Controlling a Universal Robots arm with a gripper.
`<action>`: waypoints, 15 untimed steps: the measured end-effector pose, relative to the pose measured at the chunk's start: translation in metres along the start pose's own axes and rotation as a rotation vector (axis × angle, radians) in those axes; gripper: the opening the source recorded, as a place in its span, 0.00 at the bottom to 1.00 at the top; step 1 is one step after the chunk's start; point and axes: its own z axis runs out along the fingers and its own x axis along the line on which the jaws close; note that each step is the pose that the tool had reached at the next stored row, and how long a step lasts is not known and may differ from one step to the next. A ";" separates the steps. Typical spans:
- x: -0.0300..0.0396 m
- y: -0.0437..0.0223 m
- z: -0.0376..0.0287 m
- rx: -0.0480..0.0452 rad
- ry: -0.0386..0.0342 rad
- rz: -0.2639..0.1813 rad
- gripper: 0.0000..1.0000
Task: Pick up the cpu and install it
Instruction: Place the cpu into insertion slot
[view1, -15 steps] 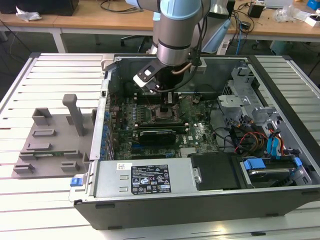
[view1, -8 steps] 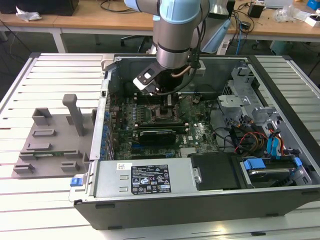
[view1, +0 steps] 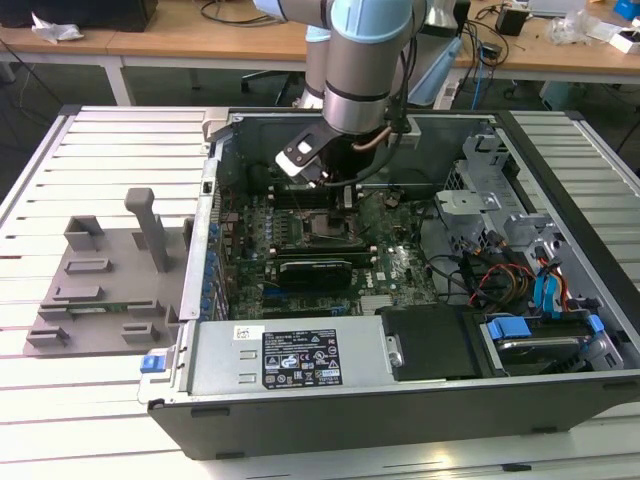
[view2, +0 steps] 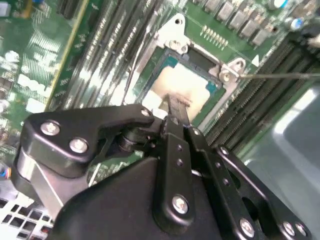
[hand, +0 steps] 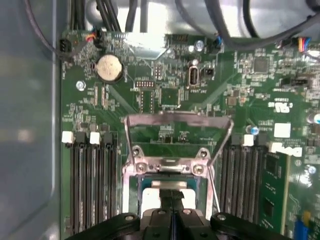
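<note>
At the upper middle of the exterior view, the arm (view1: 358, 60) reaches down into the open computer case (view1: 400, 410), which lies on its side on the slatted counter (view1: 100, 420) so that the motherboard (view1: 400, 265) faces up for access from above. The hand (view2: 175, 106) hangs right over the socket (view2: 227, 70). Its two fingers are pressed together, with nothing between them, and the tips stand on or just above the metal top of the cpu (view2: 192, 82); I cannot tell whether they actually touch.

The cpu lies flat and square inside the socket, so it looks already set in place rather than carried. In the first wrist view the load plate (hand: 177, 119) stands swung up and away from the socket, which leaves the chip uncovered and gives the fingers room. Memory slots (hand: 92, 185) run along both sides of the socket. On the exterior view's left, a grey fixture (view1: 100, 290) sits on the counter right beside the case.
</note>
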 end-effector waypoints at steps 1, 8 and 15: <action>-0.0001 -0.0002 -0.0043 -0.0001 0.0001 0.000 0.11; -0.0009 -0.0016 -0.0360 0.0001 -0.0010 0.000 0.11; -0.0017 -0.0029 -0.0679 -0.0002 -0.0011 0.000 0.11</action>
